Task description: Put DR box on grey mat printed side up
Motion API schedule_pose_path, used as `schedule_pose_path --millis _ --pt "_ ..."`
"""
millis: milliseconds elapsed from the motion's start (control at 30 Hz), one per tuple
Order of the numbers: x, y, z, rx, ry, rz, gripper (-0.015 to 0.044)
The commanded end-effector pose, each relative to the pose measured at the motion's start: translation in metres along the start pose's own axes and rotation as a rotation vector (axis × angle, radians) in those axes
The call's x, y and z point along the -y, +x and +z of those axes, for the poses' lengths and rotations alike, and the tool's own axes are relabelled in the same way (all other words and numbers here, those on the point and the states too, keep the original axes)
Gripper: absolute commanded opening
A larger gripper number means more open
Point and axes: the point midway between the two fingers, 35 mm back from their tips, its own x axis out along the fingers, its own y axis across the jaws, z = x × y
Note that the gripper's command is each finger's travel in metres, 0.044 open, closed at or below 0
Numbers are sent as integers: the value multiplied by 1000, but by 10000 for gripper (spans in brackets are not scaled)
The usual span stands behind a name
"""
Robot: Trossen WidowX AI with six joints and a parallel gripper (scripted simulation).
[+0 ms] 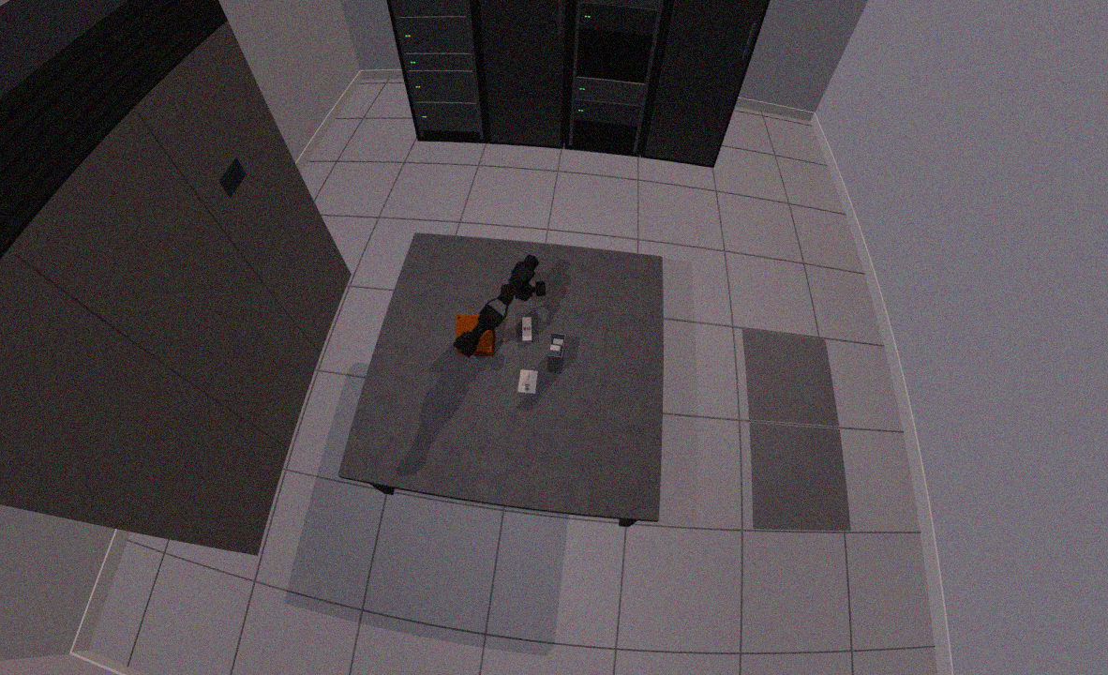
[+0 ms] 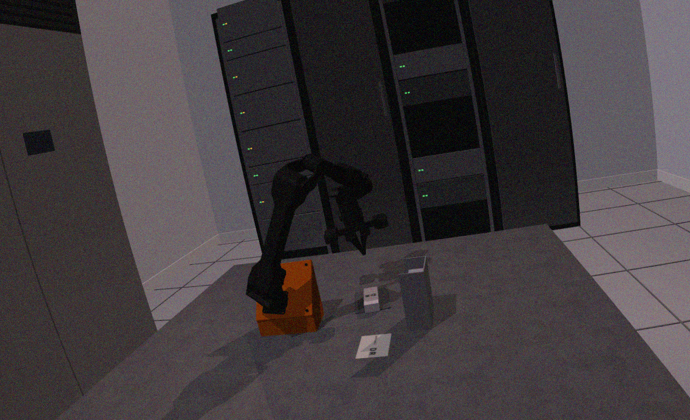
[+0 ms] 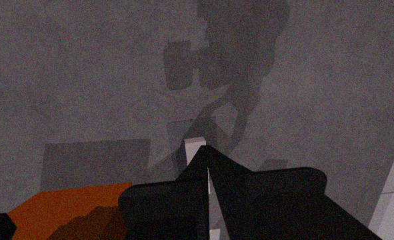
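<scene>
The DR box lies on the grey mat. Its upper face carries two dark letters, small in the exterior view but looking like DR. In the wrist view the fingers hide most of the box. My gripper is shut, tips together and nothing between them. In the exterior view it hangs above and behind the box, apart from it. The tall grey bin stands right of the mat. White box tops show inside it; their codes are hidden.
The arm rises from an orange base block left of the mat. A white card marked DR lies nearer the exterior camera. The arm casts broad shadows over the table.
</scene>
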Motion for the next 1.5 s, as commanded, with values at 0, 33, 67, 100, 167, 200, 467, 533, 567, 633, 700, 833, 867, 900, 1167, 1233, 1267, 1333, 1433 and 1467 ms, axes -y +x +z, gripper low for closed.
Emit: schedule_pose_path --millis 0,33,67,100,167,200,467,533,567,633,700,833,867,900,1167,1233,1267,1333,1433,1467 --pt "0 -25 -15 58 3 -95 0" --pt "0 -26 -16 60 3 -99 0" --pt "0 -26 -16 60 3 -99 0" --pt "0 -26 -16 60 3 -99 0" --pt "0 -26 -16 60 3 -99 0" --pt "3 -28 -11 67 14 -92 0" --pt "3 -28 -11 67 14 -92 0" --pt "3 -28 -11 67 14 -92 0" --pt "3 -28 -11 67 14 -92 0" --pt "3 -28 -11 67 14 -92 0" --pt "3 -28 -11 67 14 -92 0" --pt "3 -28 -11 67 14 -92 0" --pt "3 -29 -11 67 14 -92 26" --pt "3 -30 -11 67 14 -92 53" --pt "8 -58 -7 68 13 -92 263" --pt "9 -65 -7 68 13 -92 315" --pt "9 -68 -6 69 13 -92 341" --pt "10 -76 -6 69 13 -92 394" --pt "10 -86 -6 69 12 -92 440" --pt "10 -90 -6 69 12 -92 440"
